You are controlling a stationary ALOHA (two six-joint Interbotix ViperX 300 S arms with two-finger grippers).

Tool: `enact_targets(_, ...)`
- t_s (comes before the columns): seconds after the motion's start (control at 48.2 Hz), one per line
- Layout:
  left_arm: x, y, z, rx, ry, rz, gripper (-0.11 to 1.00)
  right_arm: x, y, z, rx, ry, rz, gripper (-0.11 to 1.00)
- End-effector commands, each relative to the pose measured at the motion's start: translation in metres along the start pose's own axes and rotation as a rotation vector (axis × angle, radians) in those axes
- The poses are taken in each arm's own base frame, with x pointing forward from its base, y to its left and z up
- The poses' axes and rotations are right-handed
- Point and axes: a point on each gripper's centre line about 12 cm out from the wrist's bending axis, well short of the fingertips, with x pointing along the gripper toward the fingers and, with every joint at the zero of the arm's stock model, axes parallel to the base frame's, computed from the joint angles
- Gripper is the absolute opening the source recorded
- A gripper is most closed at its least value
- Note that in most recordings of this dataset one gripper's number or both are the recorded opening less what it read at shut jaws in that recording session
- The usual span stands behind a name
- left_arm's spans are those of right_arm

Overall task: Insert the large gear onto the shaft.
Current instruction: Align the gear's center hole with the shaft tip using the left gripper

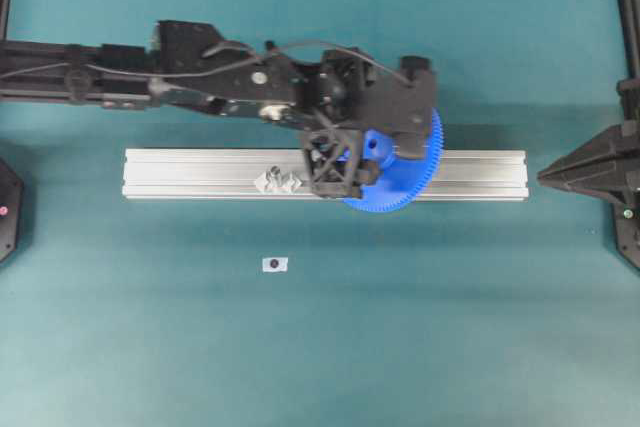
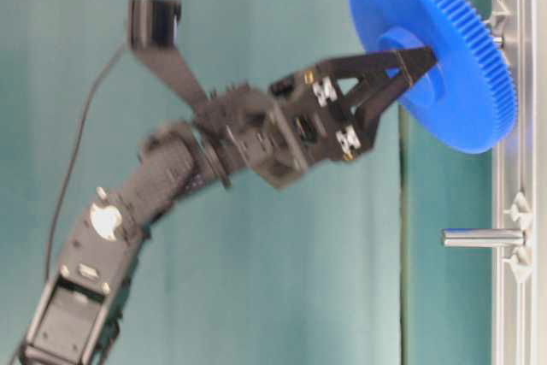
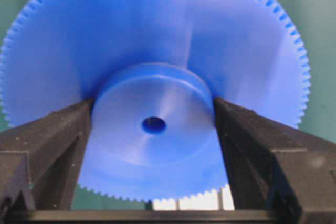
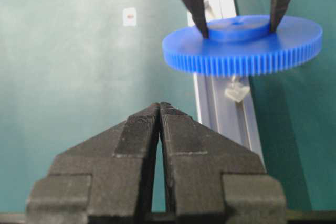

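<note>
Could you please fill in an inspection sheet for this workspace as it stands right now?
Surface: teal table, bearing an aluminium rail.
Job's things: large gear held by its hub above the rail, over a short pin; the shaft stands bare further along the rail.
Clutter: small white tag on the table.
Grippers: left gripper jaws clamp the gear's hub; right gripper jaws shut, empty, parked away.
Cables: black cable along the left arm.
Surroundings: nothing seen.
</note>
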Motion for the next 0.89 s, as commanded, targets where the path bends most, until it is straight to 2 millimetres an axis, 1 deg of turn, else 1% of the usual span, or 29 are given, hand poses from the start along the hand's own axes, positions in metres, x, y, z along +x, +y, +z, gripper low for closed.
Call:
enact_targets(0.0,0.005,-0.003,0.011,0.013,-0.021,0.000,0.81,-0.001,0.000,0.008,0.010,-0.025,0.000,0.11)
enact_targets(0.125,0.005,-0.001,0.018,0.035,-0.036,0.004,0.81,-0.001,0.000,0.008,0.012,-0.026,-0.001,0.11)
enact_targets(0.187,0.004,0.000,0.018,0.037,-0.032,0.005,0.81,-0.001,0.000,0.008,0.010,-0.026,0.000,0.11)
enact_targets(0.374,0.005,0.000,0.005,0.032,0.043,-0.012,0.81,-0.001,0.000,0.008,0.010,-0.026,0.000,0.11)
enact_targets(0.477,0.000,-0.001,-0.001,0.033,0.066,-0.019,0.80,-0.001,0.000,0.008,0.011,-0.026,-0.001,0.11)
enact_targets(0.623,-0.008,0.002,-0.006,0.025,0.071,-0.015,0.80,-0.001,0.000,0.007,0.011,-0.025,-0.002,0.11)
enact_targets(0.872,-0.008,0.000,-0.003,0.029,0.064,-0.016,0.80,0.000,0.000,0.006,0.010,-0.025,0.000,0.11)
